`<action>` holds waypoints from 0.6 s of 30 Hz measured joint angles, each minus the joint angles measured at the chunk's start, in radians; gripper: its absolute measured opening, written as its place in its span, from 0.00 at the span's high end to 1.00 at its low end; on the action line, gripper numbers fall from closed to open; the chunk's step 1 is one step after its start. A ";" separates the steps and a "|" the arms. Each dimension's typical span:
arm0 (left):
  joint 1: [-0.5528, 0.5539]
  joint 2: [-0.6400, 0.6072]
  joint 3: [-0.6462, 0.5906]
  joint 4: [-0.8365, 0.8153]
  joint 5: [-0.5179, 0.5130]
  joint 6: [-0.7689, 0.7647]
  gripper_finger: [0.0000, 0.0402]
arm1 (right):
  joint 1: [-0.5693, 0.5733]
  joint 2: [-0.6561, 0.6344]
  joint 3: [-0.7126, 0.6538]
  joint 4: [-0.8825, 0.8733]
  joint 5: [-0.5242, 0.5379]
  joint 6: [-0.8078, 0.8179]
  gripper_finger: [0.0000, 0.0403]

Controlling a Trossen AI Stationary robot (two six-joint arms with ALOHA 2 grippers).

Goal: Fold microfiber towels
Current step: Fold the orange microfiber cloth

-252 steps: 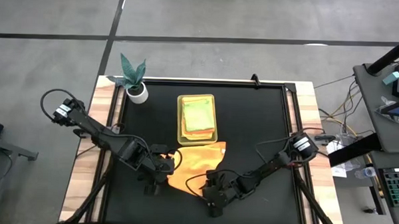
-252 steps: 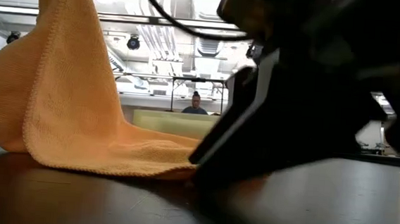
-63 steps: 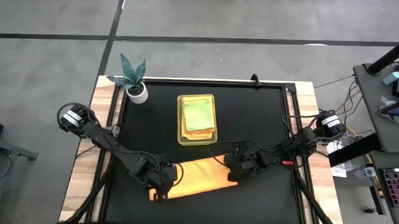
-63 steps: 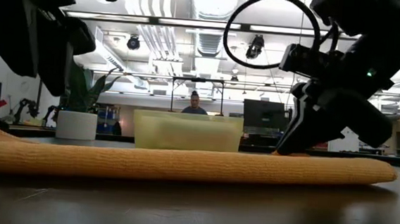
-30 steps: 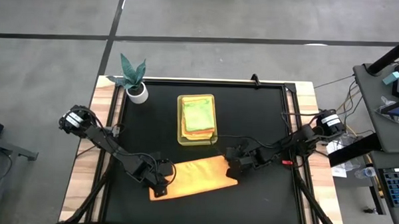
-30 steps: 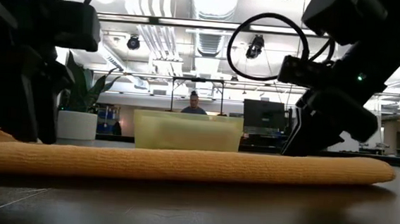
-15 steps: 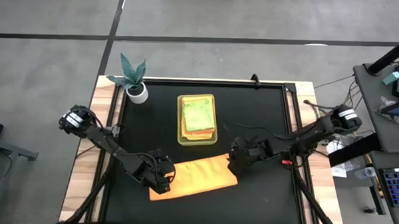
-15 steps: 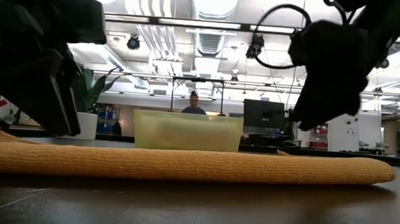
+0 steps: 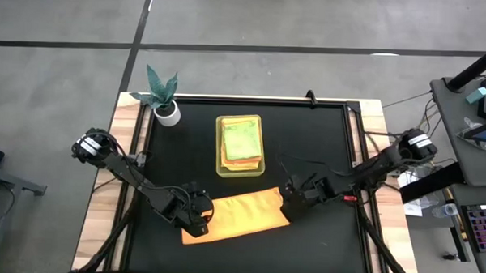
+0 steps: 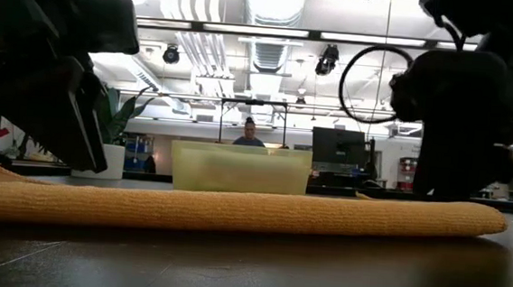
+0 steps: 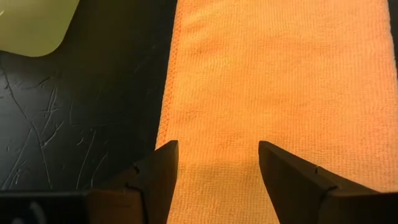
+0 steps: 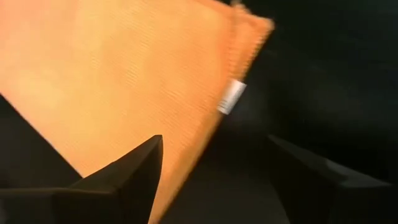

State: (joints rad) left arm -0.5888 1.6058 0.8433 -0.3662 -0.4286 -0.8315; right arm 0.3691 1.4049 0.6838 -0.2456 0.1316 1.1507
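Note:
An orange microfiber towel (image 9: 239,215) lies folded into a flat strip on the black table, near the front edge. It fills the left wrist view (image 11: 280,81). My left gripper (image 9: 201,222) hovers open over the towel's left end, its fingertips (image 11: 217,163) apart above the cloth. My right gripper (image 9: 289,200) stands open by the towel's far right corner, where a white label (image 12: 231,98) shows. More folded towels, green on top, lie in the yellow-green tray (image 9: 220,152).
The tray stands just beyond the towel, mid-table, and shows behind it in the low view (image 10: 241,168). A potted plant (image 9: 163,97) sits at the far left corner. Bare black mat lies on both sides of the tray and to the right of the towel.
My right gripper has risen off the towel's right end and drawn back a little toward the table's right edge. My left gripper has shifted slightly along the towel's left end. The towel has stayed flat where it lay.

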 joint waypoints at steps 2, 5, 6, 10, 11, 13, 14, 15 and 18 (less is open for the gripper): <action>0.000 0.000 0.000 0.000 0.000 0.000 0.48 | 0.000 0.033 0.000 0.057 -0.009 0.000 0.33; 0.000 0.000 0.000 0.000 0.000 0.000 0.48 | 0.000 0.079 0.002 0.128 -0.008 -0.008 0.31; 0.000 0.000 0.000 0.001 0.000 0.000 0.48 | -0.001 0.090 0.003 0.151 -0.003 -0.011 0.31; 0.000 0.001 0.000 0.003 0.000 0.000 0.48 | -0.001 0.121 0.003 0.254 -0.006 -0.026 0.30; 0.000 0.001 0.000 0.003 0.000 0.000 0.48 | -0.001 0.128 0.002 0.284 -0.009 -0.031 0.31; 0.000 0.001 0.000 0.004 0.000 0.000 0.48 | -0.001 0.141 0.000 0.338 -0.014 -0.042 0.32; 0.000 0.001 0.000 0.004 0.000 0.000 0.48 | -0.001 0.152 0.000 0.364 -0.017 -0.044 0.33; 0.000 0.004 0.000 0.009 0.000 0.000 0.48 | -0.001 0.162 0.000 0.388 -0.016 -0.045 0.34; 0.000 0.013 0.000 0.014 0.000 0.001 0.48 | -0.003 0.195 0.000 0.446 -0.003 -0.052 0.38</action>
State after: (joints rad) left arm -0.5892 1.6190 0.8429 -0.3519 -0.4290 -0.8307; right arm 0.3664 1.6002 0.6838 0.2008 0.1282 1.0985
